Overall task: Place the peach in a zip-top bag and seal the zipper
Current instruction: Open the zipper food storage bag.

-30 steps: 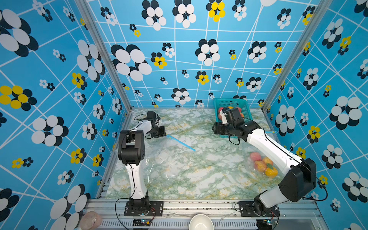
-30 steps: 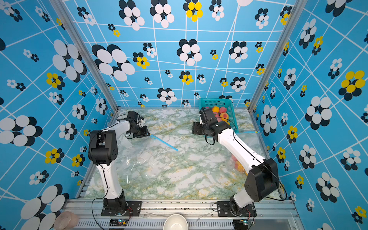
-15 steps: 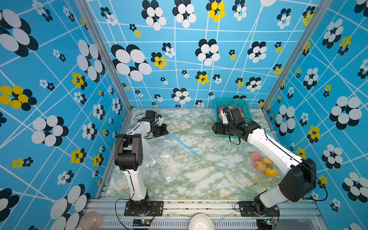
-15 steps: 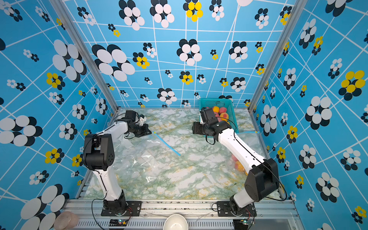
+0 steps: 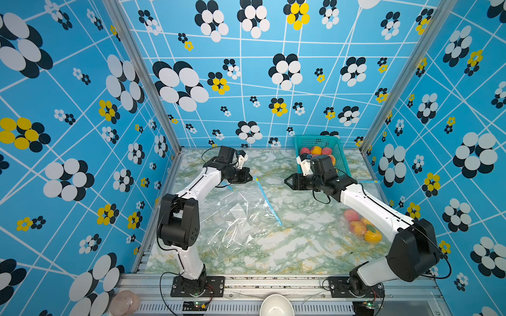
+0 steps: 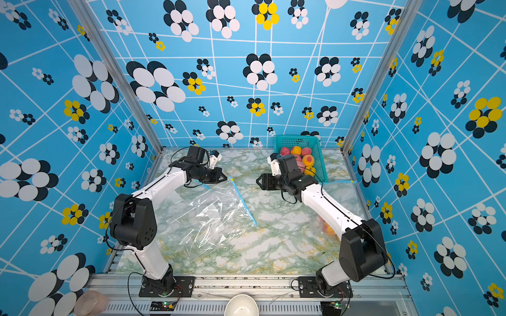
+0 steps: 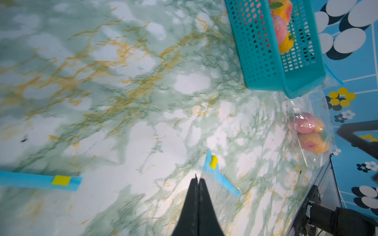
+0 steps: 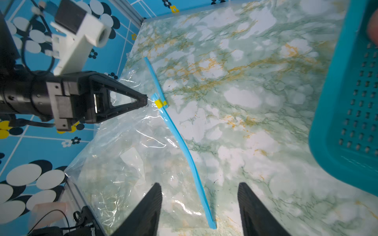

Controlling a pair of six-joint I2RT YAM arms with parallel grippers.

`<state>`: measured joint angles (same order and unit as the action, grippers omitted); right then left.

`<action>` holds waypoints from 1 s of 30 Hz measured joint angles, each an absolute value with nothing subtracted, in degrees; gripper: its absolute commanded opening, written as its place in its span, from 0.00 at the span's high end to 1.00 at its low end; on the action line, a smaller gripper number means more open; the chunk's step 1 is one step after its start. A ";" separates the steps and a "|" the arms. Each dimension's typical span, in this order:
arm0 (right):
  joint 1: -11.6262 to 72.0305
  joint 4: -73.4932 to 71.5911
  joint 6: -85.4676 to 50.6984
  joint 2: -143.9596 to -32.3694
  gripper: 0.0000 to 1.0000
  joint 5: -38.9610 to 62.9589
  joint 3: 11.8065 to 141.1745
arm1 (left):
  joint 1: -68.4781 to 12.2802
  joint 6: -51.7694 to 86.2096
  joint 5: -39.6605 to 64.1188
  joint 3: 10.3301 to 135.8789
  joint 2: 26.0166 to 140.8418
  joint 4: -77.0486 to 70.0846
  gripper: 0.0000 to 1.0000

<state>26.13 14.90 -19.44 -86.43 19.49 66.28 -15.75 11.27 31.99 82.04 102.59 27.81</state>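
Bag [image 8: 122,163]: clear crinkled film, blue zipper strip [image 8: 180,141] | basket [image 8: 347,122]: teal perforated plastic

Surroundings of the marble-patterned tabletop [image 5: 301,254]
A teal perforated basket [image 5: 315,141] is seen at the upper right of the tabletop, near the blue flower-printed back wall [image 5: 246,82]. Below the aluminium front rail [image 5: 273,281], a white bowl [image 5: 275,307] is cut off by the lower edge, and a pinkish rounded object [image 5: 124,302] is set at the lower left.
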 measured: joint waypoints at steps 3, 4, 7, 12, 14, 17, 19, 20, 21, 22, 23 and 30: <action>26.13 8.34 -17.08 -87.96 0.62 23.33 62.54 | -18.72 11.09 31.99 85.06 102.39 27.83 1.00; 26.13 6.72 -16.80 -88.86 0.64 24.16 62.26 | -19.18 11.00 31.99 85.76 102.39 27.83 1.00; 26.13 0.47 -16.49 -92.44 0.67 26.37 61.41 | -20.01 10.85 31.94 87.55 102.39 27.90 1.00; 26.13 -8.69 -18.09 -95.31 0.70 30.44 56.51 | -20.40 10.63 31.88 88.33 102.41 28.47 1.00; 26.17 -11.16 -18.92 -96.27 0.70 31.44 55.55 | -20.53 10.39 31.68 88.36 102.41 28.88 1.00; 26.22 -14.17 -19.57 -97.12 0.70 31.94 55.07 | -20.80 9.76 31.46 88.86 102.43 29.82 1.00; 26.22 -15.94 -20.21 -97.51 0.69 32.21 55.11 | -21.12 9.39 31.46 89.36 102.43 30.28 1.00; 26.22 -16.58 -20.40 -97.82 0.69 32.51 55.24 | -21.37 9.30 31.46 89.52 102.43 30.33 1.00; 26.22 -17.15 -20.53 -98.35 0.70 32.88 55.55 | -21.54 9.15 31.46 89.67 102.43 30.41 1.00; 26.22 -17.37 -20.62 -98.89 0.71 33.17 55.99 | -21.74 9.02 31.46 89.76 102.43 30.48 1.00; 26.22 -17.67 -20.71 -99.66 0.72 33.45 56.51 | -21.82 8.88 31.46 89.76 102.43 30.48 1.00; 26.22 -19.16 -21.89 -101.32 0.81 36.18 57.32 | -22.06 8.32 31.22 89.86 102.45 31.27 1.00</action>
<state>26.22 -19.16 -21.89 -101.32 36.18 57.32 -22.06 8.32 31.22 89.86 102.45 31.27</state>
